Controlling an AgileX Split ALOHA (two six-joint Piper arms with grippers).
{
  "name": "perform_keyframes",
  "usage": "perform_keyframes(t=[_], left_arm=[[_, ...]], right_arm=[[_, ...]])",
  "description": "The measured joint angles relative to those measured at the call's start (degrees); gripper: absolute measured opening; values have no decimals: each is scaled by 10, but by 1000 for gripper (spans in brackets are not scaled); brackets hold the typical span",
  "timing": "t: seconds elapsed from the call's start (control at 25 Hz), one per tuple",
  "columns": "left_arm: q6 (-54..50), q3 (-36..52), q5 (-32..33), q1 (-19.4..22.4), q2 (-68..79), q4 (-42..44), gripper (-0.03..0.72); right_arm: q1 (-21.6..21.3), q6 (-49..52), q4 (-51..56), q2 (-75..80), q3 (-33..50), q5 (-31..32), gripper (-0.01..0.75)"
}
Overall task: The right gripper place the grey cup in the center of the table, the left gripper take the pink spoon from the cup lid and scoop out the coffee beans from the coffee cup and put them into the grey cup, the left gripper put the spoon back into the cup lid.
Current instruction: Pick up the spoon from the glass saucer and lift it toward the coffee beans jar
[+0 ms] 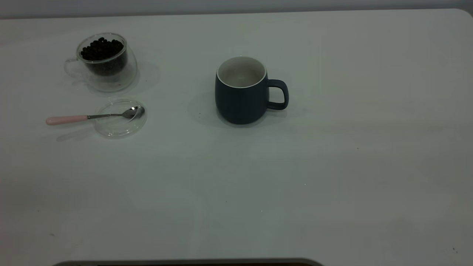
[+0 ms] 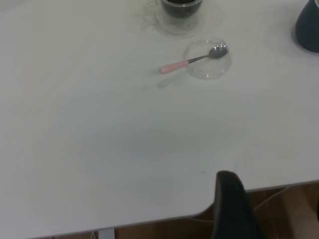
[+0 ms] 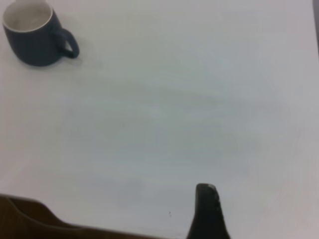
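On the white worktop (image 1: 332, 166) in the exterior view stand four separate items. Farthest left is one clear coffee cup (image 1: 105, 70), its glass walls and loop handle faint against the pale surface; the coffee beans (image 1: 101, 49) inside form a single dark heap, too small and tightly packed to count. Just in front of it lies one cup lid (image 1: 120, 127), a clear disc whose rim is only barely traceable. One pink spoon (image 1: 92, 117) rests across it, the metal bowl inside the lid, the pink handle sticking out past the rim toward the left edge, above the worktop. Well to the right of these, near the middle of the worktop, stands one grey cup (image 1: 240, 96), upright, its handle pointing right, its white interior showing nothing inside. A dark strip at the bottom edge of that view is cut off and cannot be identified.

Neither arm appears in the exterior view. In the left wrist view only one dark part of the left pincer (image 2: 232, 209) juts in at the worktop's near edge, well apart from the spoon, and the coffee cup is cut off by the frame. In the right wrist view a single dark part of the right pincer (image 3: 207, 214) shows, far from the grey cup. For the left, the fingers are apart; for the right, whether the fingers are apart or together cannot be told
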Motion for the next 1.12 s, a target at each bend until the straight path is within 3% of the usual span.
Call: perform_keyframes(t=[0.28,1.12], left_arm=[[0,0,0,0,0,0,461],[1,0,0,0,0,0,461]], right_arm=[[-22,0,0,-11,0,0,588],[-22,0,0,-11,0,0,588]])
